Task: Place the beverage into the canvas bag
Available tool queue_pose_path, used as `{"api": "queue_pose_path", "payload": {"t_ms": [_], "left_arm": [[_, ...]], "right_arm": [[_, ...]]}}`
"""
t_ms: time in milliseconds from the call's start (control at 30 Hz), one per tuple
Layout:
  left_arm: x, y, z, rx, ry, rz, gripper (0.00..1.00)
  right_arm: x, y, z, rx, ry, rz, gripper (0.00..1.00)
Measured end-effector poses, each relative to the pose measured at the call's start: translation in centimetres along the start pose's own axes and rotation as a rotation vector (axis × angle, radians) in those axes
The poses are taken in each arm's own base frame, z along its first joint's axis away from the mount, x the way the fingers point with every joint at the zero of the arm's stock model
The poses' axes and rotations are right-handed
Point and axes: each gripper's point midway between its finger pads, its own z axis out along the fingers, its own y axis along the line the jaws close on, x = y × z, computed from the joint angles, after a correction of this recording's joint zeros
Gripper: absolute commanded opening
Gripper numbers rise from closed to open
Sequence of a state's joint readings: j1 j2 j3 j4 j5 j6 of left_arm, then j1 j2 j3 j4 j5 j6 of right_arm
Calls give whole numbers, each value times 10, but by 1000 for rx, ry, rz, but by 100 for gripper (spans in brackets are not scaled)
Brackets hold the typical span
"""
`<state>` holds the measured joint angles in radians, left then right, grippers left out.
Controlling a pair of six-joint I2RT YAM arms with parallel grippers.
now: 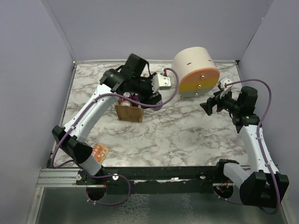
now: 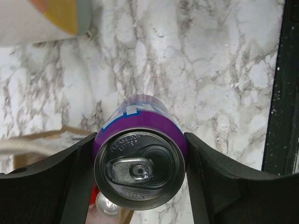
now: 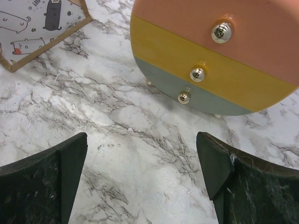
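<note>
The beverage, a purple can [image 2: 140, 140], is upright between my left gripper's [image 2: 140, 158] black fingers [image 2: 70, 177], its silver top facing the camera. My left gripper [image 1: 135, 97] is shut on it, above and to the right of the small tan canvas bag [image 1: 129, 113]. In the left wrist view the bag's tan rim [image 2: 42, 135] and a cream handle [image 2: 18, 148] show at lower left. A red can with a silver top [image 2: 106, 204] shows below the purple can. My right gripper [image 1: 209, 106] is open and empty over bare marble [image 3: 142, 154].
A large cream cylinder with a coral, yellow and grey face [image 1: 198, 74] and metal knobs [image 3: 198, 73] lies at the back right, close ahead of my right gripper. The cat-patterned canvas bag stands to its left. Purple walls enclose the marble table [image 1: 187, 135].
</note>
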<state>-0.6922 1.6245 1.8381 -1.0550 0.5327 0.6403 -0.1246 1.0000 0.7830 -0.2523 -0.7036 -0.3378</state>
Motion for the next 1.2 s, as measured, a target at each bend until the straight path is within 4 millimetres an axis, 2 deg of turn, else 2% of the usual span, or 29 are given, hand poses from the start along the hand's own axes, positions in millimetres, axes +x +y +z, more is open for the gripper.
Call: {"api": "queue_pose_path", "payload": {"t_ms": [200,333,467,533,600,867,1200], "left_arm": [[24,42,-70,-202,-38,-90,2],[46,56,-118,-361,-75,-163,2],[66,66,-140,-463,-84,-236,2],[71,69,-141,-479,-81,-265,2],[84,80,-134,-496,-71,-305,2],[108,113,-101,-475,-43,-405,2],[131,126,-70,-422,-1,-468,2]], "right_arm": [[1,0,0,-1,2,1,100],[1,0,0,-1,2,1,100],[1,0,0,-1,2,1,100],[1,0,0,-2,2,1,100],[1,0,0,-2,2,1,100],[1,0,0,-2,2,-5,100],[1,0,0,-2,2,-6,100]]}}
